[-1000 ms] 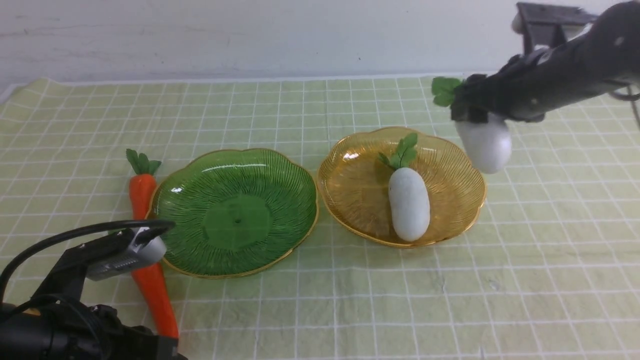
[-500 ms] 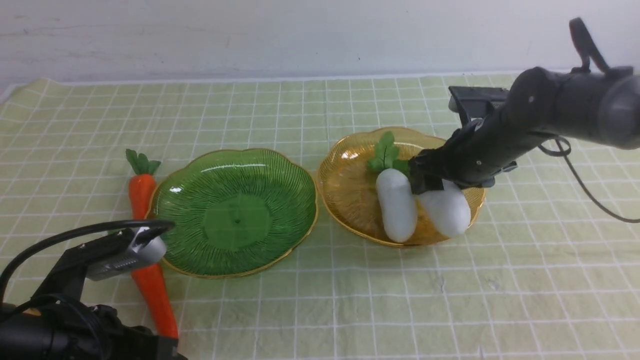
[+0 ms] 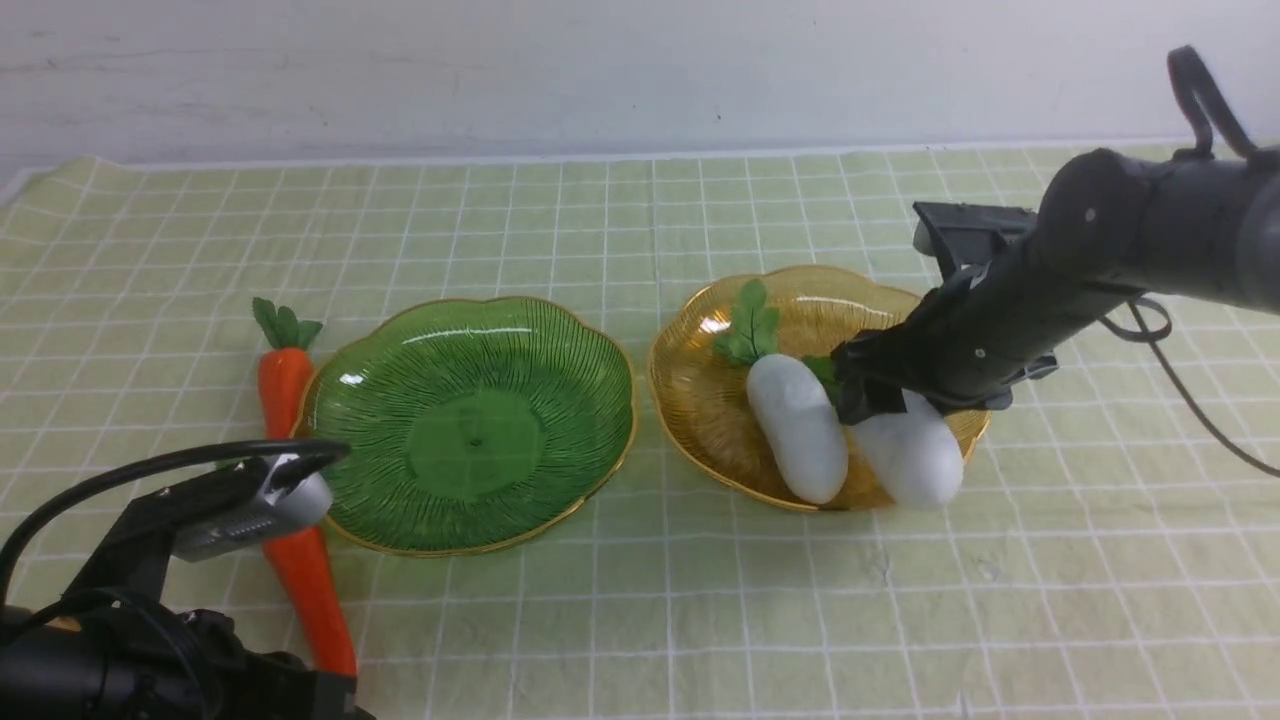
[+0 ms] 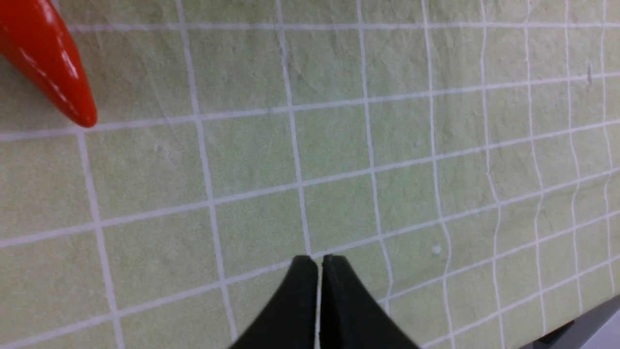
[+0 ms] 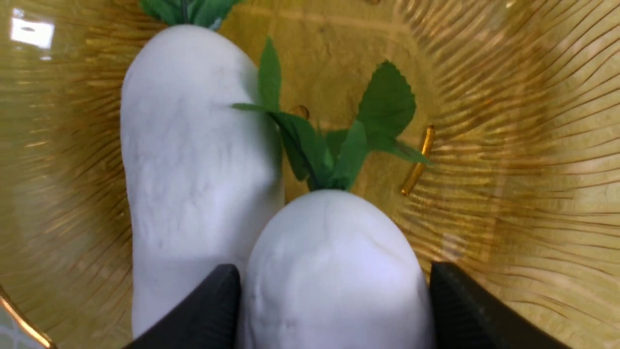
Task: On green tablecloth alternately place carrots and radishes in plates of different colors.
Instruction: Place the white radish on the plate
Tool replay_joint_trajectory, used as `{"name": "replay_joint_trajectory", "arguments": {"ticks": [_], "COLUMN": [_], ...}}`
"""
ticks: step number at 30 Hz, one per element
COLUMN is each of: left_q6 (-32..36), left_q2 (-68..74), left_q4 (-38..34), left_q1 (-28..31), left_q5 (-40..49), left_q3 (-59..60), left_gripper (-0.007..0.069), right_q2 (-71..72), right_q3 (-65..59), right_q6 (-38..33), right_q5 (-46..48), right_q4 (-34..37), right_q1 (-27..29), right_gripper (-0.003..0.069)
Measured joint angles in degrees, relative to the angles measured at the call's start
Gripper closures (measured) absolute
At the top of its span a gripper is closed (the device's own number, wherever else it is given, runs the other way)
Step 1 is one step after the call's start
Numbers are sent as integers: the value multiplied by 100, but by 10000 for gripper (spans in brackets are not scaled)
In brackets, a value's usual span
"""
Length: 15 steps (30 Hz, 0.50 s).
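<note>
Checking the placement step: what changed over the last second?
The right gripper carried the held radish down from the air into the amber plate, beside the other radish, which got nudged left; the plate shifted slightly right. Grip not released. Unchanged: green plate, carrot, shut left gripper.

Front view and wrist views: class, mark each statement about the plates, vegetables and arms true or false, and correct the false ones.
1. The green plate is empty. True.
2. The right arm has its jaws around a radish. True.
3. A carrot lies in the amber plate. False: the amber plate holds only radishes; the carrot lies on the cloth beside the green plate.
4. The left arm's jaws are wide open. False: the left arm has its jaws shut.
5. A second radish lies free beside the held one. True.
</note>
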State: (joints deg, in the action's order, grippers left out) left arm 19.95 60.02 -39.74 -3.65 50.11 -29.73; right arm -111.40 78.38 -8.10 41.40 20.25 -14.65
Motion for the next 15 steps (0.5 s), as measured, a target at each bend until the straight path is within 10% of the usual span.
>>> {"name": "replay_joint_trajectory", "arguments": {"ticks": [15], "left_q6": [-27], "left_q2": [0], "left_q4": [6], "left_q1": [0], "left_q5": [-26], "left_q3": [0], "left_gripper": [627], "right_q2": [-266], "right_q3": [0], "right_q6": [-24], "right_q5": [-585], "right_q4": [467], "right_q1": [0], "right_gripper": [214]}}
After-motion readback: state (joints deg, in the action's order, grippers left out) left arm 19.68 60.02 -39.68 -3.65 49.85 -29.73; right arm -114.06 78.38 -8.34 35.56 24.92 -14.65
